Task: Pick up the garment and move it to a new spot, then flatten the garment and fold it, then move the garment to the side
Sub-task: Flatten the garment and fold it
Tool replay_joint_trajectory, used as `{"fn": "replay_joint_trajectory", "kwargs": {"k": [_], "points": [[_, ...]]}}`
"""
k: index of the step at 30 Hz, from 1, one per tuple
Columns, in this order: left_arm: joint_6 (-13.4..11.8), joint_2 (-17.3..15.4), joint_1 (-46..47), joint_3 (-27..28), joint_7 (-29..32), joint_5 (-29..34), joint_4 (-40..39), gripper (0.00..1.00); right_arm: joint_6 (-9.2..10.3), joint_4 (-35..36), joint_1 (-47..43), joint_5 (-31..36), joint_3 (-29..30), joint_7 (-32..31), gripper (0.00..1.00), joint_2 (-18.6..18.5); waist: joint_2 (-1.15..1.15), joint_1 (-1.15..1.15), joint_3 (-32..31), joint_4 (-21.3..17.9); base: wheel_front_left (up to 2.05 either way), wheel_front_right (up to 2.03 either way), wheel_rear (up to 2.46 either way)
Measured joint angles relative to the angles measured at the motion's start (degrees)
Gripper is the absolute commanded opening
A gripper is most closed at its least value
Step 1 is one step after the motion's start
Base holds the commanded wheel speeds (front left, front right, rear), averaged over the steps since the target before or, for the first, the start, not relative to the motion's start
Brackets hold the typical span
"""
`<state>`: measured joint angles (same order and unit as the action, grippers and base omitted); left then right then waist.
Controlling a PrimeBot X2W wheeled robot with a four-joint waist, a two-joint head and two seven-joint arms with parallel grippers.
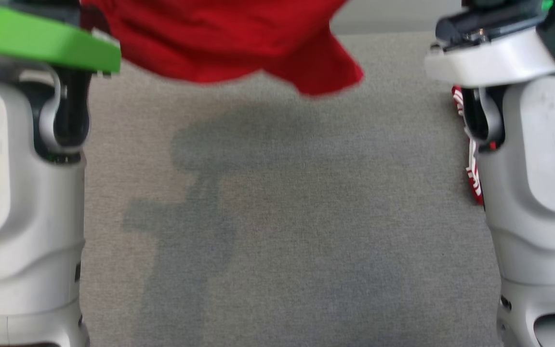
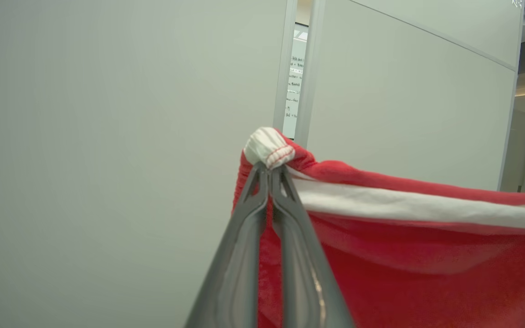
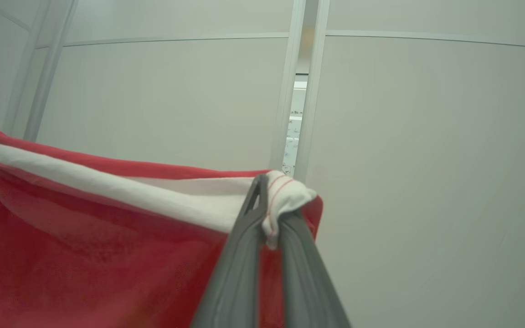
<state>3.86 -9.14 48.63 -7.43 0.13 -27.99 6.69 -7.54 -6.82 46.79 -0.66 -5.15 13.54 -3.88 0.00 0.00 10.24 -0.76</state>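
The garment (image 1: pixel 219 43) is red with a white band along its edge, and it hangs in the air above the grey cloth-covered table (image 1: pixel 277 231) at the top of the head view. My left gripper (image 2: pixel 270 171) is shut on one bunched end of the white band, with the garment (image 2: pixel 404 264) stretching off to the right. My right gripper (image 3: pixel 269 214) is shut on the band's other end, and the garment (image 3: pixel 84 264) spreads away to the left. The band runs taut between the two grips.
Both pale forearms (image 1: pixel 22 193) (image 1: pixel 537 193) stand at the sides of the head view. A strip of red and white cloth (image 1: pixel 472 173) shows beside the right forearm. Pale partition panels (image 2: pixel 107 136) with a narrow gap (image 2: pixel 295 82) rise beyond the table.
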Motion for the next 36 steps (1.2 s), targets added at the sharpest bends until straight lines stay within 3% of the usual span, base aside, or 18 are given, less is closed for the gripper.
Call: {"fn": "replay_joint_trajectory", "kwargs": {"k": [3, 8, 16, 27, 36], "points": [[0.02, 1.01, 4.05, 0.15, -2.22, 0.13, 6.19, 0.00, 0.00, -4.43, 3.15, 0.48, -0.18, 1.03, 0.00, 0.62, 0.00, 0.00, 2.47, -0.55, 0.00, 0.00, 0.00], [0.30, 1.78, 0.89, -0.20, -4.30, -0.56, 15.59, 0.00, 0.00, -12.25, -1.38, 0.69, -2.20, 1.43, 0.00, 1.00, 0.00, 0.00, 5.93, -1.09, 0.00, 0.00, 0.00], [1.08, 4.44, -12.01, -1.26, -10.27, -3.27, 22.12, 0.00, 0.00, -12.34, -14.32, -4.83, -4.42, 1.44, 0.00, 1.08, 0.00, 0.00, 8.53, -0.13, 0.00, 0.00, 0.00], [0.12, 5.58, -24.74, -2.43, -13.80, -4.33, 13.62, 0.00, 0.00, 0.07, -28.97, -6.83, -4.37, 1.45, 0.00, 1.09, 0.00, 0.00, 4.69, 1.37, 0.00, 0.00, 0.00], [-3.75, 5.72, -39.22, -2.98, -11.60, -5.76, 0.03, 0.00, 0.00, 11.00, -42.13, -6.50, -3.56, 1.45, 0.00, 1.09, 0.00, 0.00, -1.84, 2.04, 0.00, 0.00, 0.00]]}}
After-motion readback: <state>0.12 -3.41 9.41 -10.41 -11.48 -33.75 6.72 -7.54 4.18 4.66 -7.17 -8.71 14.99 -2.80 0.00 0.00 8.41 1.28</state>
